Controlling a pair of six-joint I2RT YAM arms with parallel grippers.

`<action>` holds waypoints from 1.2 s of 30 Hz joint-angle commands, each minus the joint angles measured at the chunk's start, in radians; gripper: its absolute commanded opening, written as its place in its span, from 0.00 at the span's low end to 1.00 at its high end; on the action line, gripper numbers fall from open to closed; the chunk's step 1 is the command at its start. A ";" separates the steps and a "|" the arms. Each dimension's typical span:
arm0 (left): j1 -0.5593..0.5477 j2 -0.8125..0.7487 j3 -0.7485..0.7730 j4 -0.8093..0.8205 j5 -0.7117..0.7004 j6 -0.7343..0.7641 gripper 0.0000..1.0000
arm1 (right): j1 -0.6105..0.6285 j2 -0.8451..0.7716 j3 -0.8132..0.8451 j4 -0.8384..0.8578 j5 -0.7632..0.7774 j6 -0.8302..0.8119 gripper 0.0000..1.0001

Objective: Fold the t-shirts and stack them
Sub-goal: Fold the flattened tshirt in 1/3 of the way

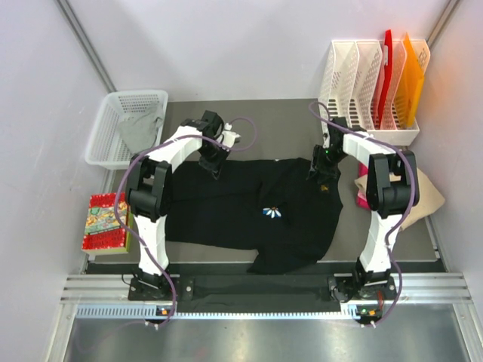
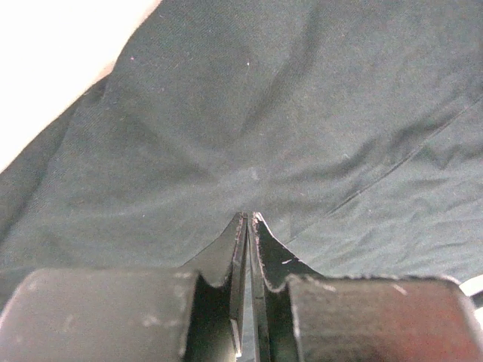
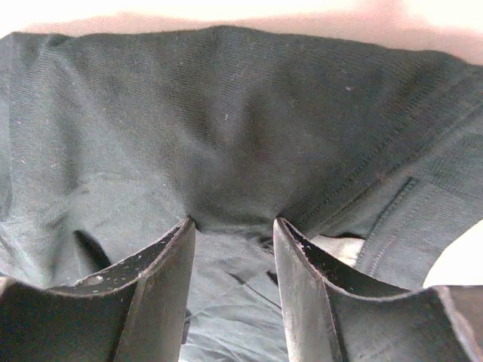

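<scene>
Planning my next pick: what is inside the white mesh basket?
A crumpled grey t-shirt lies in the white mesh basket, toward its right side. Anything beneath that cloth is covered.

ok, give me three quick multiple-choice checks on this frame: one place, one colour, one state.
1. Where is the grey t-shirt?
A. Hanging on a hook
B. In the white basket at far left
C. Inside a drawer

2. What colour is the spread t-shirt with the daisy print?
A. Pink
B. Tan
C. Black

3. How do the left gripper jaws stand?
A. Shut, with nothing between their tips
B. Wide open, clear above the cloth
C. Clamped on a pen

Answers:
1 B: the top view shows grey cloth lying inside the basket.
2 C: the shirt flat between the arms is black around the small print.
3 A: the left wrist view shows the fingers pressed together, with nothing between their tips.
</scene>
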 commanded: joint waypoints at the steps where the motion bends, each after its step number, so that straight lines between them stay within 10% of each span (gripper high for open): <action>1: 0.001 -0.069 0.041 -0.012 -0.008 0.021 0.09 | -0.005 -0.025 -0.006 0.021 0.037 0.003 0.47; 36: 0.108 -0.204 -0.313 0.131 -0.083 0.017 0.07 | -0.091 -0.017 0.104 -0.034 0.161 -0.056 0.47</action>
